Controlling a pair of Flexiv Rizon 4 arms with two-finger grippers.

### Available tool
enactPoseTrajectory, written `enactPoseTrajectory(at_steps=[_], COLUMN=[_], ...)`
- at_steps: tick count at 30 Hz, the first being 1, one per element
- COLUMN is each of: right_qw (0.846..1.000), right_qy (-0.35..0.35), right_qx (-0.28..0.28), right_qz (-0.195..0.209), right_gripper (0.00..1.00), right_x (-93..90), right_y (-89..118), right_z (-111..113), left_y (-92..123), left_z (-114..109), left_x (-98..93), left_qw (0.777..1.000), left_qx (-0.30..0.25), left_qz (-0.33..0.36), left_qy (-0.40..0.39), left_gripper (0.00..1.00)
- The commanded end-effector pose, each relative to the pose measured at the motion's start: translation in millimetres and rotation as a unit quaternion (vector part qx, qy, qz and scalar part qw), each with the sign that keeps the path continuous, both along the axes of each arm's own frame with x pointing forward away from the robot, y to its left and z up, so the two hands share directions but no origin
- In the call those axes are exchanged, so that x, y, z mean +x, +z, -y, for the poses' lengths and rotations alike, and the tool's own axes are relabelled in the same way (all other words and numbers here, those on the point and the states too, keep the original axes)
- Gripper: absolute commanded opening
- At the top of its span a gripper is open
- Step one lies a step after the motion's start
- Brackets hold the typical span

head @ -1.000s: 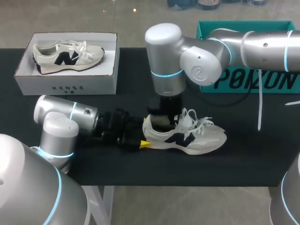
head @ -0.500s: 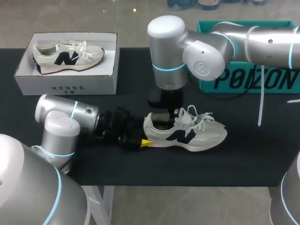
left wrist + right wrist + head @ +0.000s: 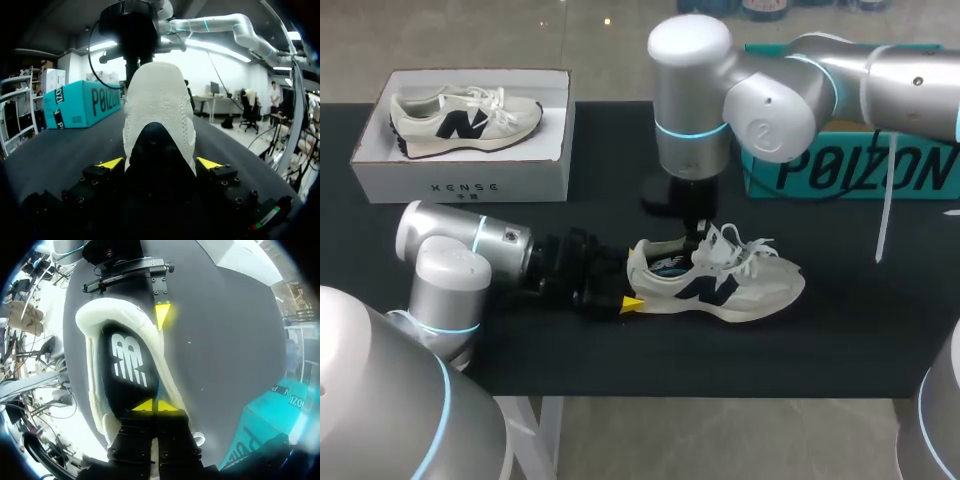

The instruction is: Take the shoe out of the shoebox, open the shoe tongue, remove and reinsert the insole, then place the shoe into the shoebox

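At the far left of the black table (image 3: 820, 340), the white shoebox (image 3: 460, 180) is sitting open. A second shoe (image 3: 465, 118) is lying inside it with its toe pointing right.

Nearer to you and just right of the box, your left arm is coming in low from the near-left corner. Its left gripper (image 3: 160, 163) is clamping the heel of the shoe (image 3: 720, 285), one yellow tip pressing on each side.

That shoe is standing upright on its sole in the middle of the table, well apart from the shoebox. Its toe is pointing right and its laces (image 3: 745, 255) are lying loose over the tongue. In the right wrist view the dark insole (image 3: 127, 370) is lying flat inside the shoe, framed by the pale padded collar.

Your right arm is reaching in from the far right and hanging straight down over the shoe's opening. The right gripper (image 3: 155, 405) is holding its two yellow tips pressed together with nothing showing between them. They are sitting over the front part of the insole, and you cannot tell whether they are touching it.

At the far right, a teal box (image 3: 850, 165) is standing behind the right arm.
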State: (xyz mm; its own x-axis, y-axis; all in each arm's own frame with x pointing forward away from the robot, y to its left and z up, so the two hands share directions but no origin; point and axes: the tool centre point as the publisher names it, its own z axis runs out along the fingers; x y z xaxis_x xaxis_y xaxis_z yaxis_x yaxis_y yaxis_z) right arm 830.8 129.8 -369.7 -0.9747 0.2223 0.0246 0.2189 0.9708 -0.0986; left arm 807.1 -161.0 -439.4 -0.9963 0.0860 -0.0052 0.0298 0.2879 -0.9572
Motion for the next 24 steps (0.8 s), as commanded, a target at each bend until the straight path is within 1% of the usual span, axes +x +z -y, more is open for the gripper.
enactPoseTrajectory(at_steps=[1, 12, 24], right_qw=[1.000, 0.999, 0.995], right_qy=[-0.007, -0.033, -0.055], right_qx=[0.007, 0.031, 0.065], right_qz=[0.007, 0.022, 0.047], right_gripper=[0.00, 0.00, 0.00], right_x=[-1.1, -0.3, 4.4], right_y=[8, 19, 35], right_z=[12, 31, 41], left_y=[-5, -5, -5], left_z=[2, 2, 2], left_x=[-0.7, -0.7, -0.7], left_qw=[1.000, 1.000, 1.000], left_qx=[0.001, 0.001, 0.001], left_qz=[0.000, 0.000, 0.000], left_qy=[0.000, 0.000, 0.000], left_gripper=[0.00, 0.00, 0.00])
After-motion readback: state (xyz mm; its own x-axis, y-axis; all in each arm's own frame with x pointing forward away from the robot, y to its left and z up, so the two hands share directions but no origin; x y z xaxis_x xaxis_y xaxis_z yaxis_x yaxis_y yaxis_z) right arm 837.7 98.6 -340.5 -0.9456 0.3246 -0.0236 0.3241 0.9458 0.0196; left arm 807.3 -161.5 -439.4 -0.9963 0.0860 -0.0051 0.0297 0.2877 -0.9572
